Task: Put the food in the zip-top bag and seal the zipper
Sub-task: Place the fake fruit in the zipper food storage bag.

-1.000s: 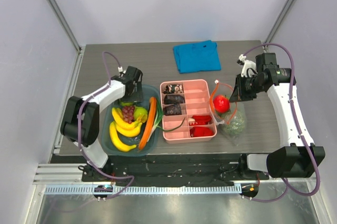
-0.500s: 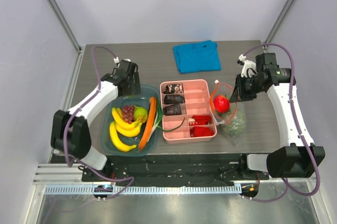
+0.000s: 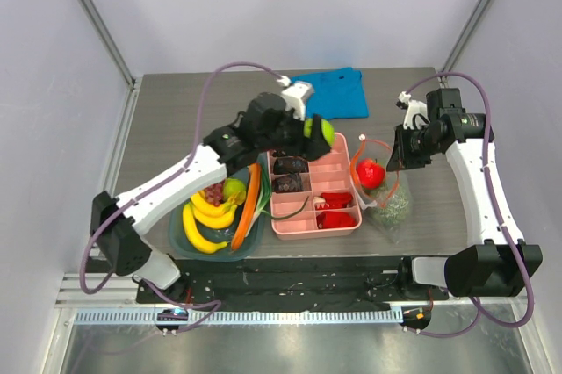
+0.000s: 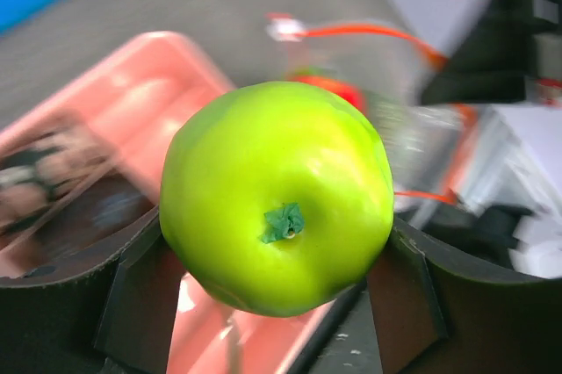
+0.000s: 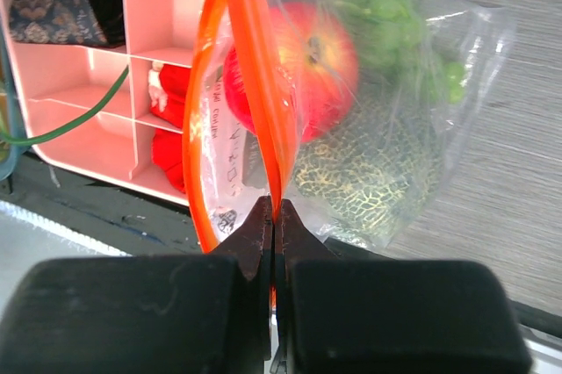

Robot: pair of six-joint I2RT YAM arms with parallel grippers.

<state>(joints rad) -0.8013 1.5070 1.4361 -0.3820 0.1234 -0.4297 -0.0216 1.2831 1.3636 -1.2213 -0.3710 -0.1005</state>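
Observation:
My left gripper [image 3: 316,131] is shut on a shiny green apple [image 4: 277,194], which fills the space between both fingers. It hangs over the far end of the pink tray [image 3: 314,232], left of the zip-top bag [image 3: 386,194]. The clear bag lies on the table with a red fruit [image 3: 370,172] and a netted melon [image 5: 360,172] inside. My right gripper [image 5: 275,216] is shut on the orange-red zipper [image 5: 255,84] and holds the mouth up in a loop. A dark grape bunch [image 3: 213,188] lies in the teal bowl [image 3: 176,216].
The teal bowl also holds bananas [image 3: 202,216] and a carrot [image 3: 248,203]. The pink tray's compartments hold dark and red items. A blue cloth [image 3: 327,93] lies at the back of the table. Grey walls close in both sides.
My left arm has risen from the teal bowl and swung right across the pink tray, with the green apple in its jaws. The right arm and the bag have not moved.

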